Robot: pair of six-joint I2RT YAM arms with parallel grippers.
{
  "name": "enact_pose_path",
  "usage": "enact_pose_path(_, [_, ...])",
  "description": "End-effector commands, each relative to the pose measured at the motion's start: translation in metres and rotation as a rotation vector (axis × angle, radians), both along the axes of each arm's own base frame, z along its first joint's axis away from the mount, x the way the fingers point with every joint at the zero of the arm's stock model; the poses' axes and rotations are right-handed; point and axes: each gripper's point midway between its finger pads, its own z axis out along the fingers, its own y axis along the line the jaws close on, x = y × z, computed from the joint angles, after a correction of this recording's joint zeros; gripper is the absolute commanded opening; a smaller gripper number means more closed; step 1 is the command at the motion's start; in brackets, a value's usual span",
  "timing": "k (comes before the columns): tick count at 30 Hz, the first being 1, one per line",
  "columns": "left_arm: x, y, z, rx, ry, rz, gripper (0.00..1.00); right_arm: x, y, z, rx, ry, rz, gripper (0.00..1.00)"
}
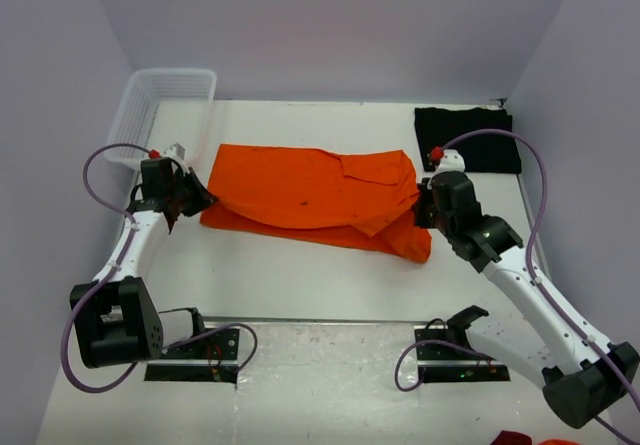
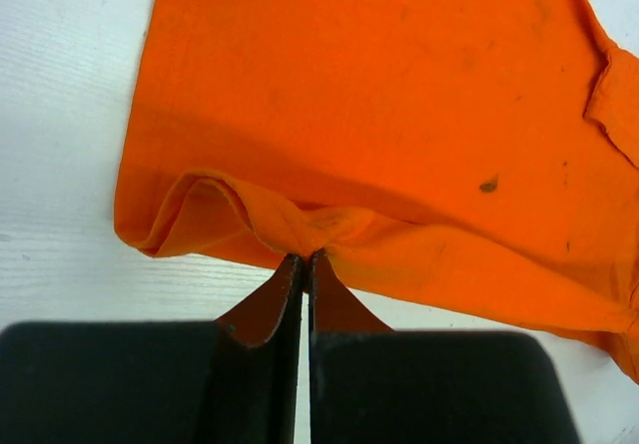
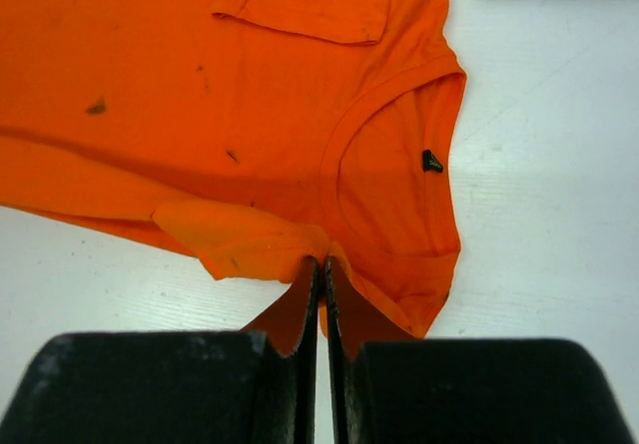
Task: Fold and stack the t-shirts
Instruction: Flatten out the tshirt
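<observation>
Left gripper (image 2: 305, 256) and right gripper (image 3: 321, 259) each pinch the half-folded orange shirt (image 1: 300, 190); black shirt (image 1: 467, 140), beyond the right gripper, seems to await stacking.

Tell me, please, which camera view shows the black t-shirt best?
The top external view: the black t-shirt lies nearly whole at the far right. The right wrist view catches only a strip at its top edge; the left wrist view shows none of it.

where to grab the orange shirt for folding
Probably the near edge of the orange t-shirt, one pinch toward each end, from the near side, as the left gripper and right gripper do now: the rest lies flat, only edges offer a lip.
</observation>
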Motion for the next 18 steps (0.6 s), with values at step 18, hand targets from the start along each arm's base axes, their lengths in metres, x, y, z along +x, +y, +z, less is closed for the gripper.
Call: enact_pose_path(18, [0.057,-0.044,0.261,0.039,-0.787,-0.327,0.00,0.078,0.005,0.238,-0.092,-0.533,0.003,0.00])
